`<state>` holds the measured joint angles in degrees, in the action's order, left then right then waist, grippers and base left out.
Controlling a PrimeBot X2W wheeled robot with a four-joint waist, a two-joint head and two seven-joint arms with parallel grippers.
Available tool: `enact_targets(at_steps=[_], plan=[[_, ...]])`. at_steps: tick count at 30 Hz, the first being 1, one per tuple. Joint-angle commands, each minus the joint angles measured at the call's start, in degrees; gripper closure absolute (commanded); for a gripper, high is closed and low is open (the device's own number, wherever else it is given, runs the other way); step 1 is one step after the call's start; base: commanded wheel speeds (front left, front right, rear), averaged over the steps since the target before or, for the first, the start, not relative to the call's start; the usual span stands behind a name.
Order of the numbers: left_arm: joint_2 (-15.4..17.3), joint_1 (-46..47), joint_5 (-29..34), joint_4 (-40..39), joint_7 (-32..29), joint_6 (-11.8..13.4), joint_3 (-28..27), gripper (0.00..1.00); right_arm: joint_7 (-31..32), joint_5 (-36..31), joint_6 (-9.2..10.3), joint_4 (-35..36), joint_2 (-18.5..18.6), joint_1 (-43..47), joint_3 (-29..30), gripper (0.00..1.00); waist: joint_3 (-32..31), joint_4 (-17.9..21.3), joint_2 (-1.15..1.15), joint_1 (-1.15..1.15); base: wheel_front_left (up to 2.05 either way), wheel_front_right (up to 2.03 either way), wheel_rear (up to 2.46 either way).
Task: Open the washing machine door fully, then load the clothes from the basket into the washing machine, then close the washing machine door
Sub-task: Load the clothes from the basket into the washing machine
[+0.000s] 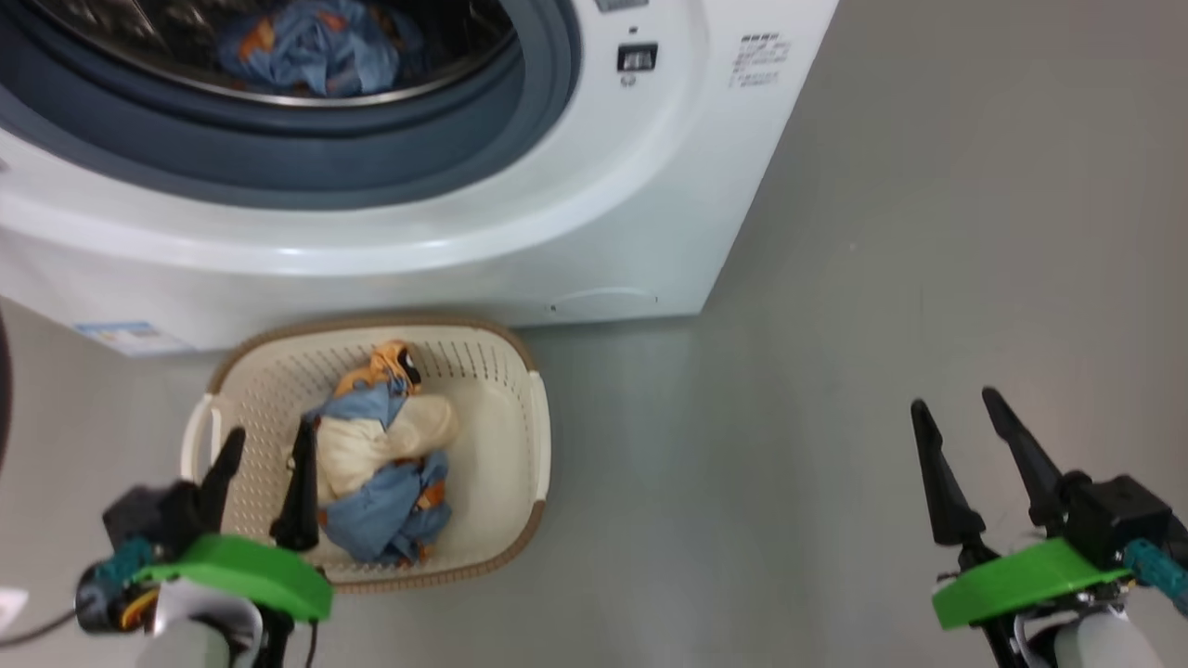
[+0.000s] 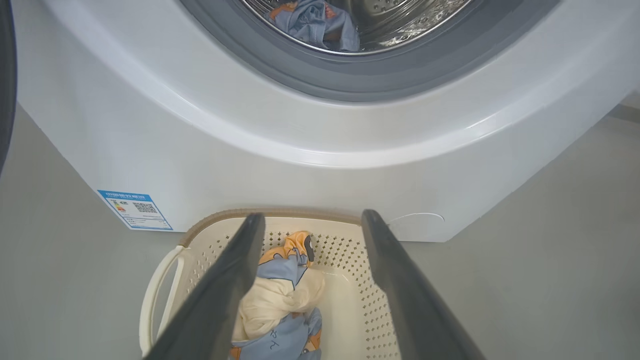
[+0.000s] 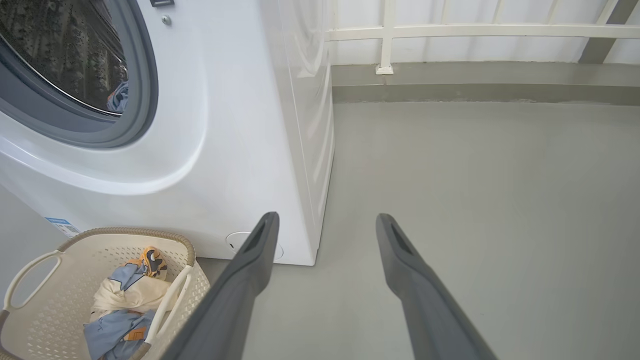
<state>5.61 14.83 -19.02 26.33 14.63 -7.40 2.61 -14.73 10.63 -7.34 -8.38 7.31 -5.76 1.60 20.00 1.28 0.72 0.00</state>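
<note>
The washing machine [image 1: 594, 213] stands with its drum mouth uncovered, and a blue garment [image 1: 316, 46] lies inside the drum. The washing machine door shows only as a black sliver [image 2: 6, 75] at the left edge. On the floor before the machine sits the cream basket [image 1: 497, 436], holding bunched clothes [image 1: 385, 455] in blue, cream and orange. My left gripper [image 1: 269, 433] hangs open over the basket's left half, above the clothes [image 2: 280, 295], with nothing between its fingers. My right gripper [image 1: 954, 401] is open and empty over bare floor, well to the right of the basket [image 3: 50, 300].
Grey floor [image 1: 928, 232] spreads to the right of the machine. A white railing [image 3: 385, 35] and a low kerb run along the back. A blue label [image 2: 135, 210] and a round cover [image 2: 417, 220] sit low on the machine's front.
</note>
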Motion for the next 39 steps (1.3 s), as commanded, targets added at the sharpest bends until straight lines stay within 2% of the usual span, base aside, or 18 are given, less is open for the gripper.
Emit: enact_targets(at_steps=[1, 13, 22, 30, 39], plan=[[2.3, 3.5, -0.6, 1.6, 0.4, -0.1, -0.9, 0.0, -0.3, -0.8, -0.14, 1.6, 0.1, -1.9, -1.4, 0.0, 7.6, 0.1, 0.0, 0.0, 0.0, 0.0, 0.0], [6.4, 17.6, -4.4, 17.3, 0.4, -0.1, 5.1, 0.0, -0.3, -1.7, -0.14, 3.6, -1.2, -8.7, -2.5, 0.0, 17.5, 2.1, 0.0, 0.0, 0.0, 0.0, 0.0], [9.8, 26.7, -7.9, 27.0, 0.4, -0.1, 11.7, 0.0, -0.3, -2.1, -0.14, 4.9, -2.0, -12.1, -4.6, 0.0, 23.7, 3.9, 0.0, 0.0, 0.0, 0.0, 0.0], [11.9, 32.8, -12.1, 35.6, 0.3, -0.1, 19.8, 0.0, -0.3, -2.3, -0.14, 5.6, -2.3, -14.1, -6.5, 0.0, 27.6, 5.4, 0.0, 0.0, 0.0, 0.0, 0.0], [14.4, 38.5, -16.8, 40.3, 0.2, -0.1, 27.1, 0.0, -0.3, -2.8, -0.14, 6.9, -2.4, -14.5, -7.4, 0.0, 31.0, 6.7, 0.0, 0.0, 0.0, 0.0, 0.0]])
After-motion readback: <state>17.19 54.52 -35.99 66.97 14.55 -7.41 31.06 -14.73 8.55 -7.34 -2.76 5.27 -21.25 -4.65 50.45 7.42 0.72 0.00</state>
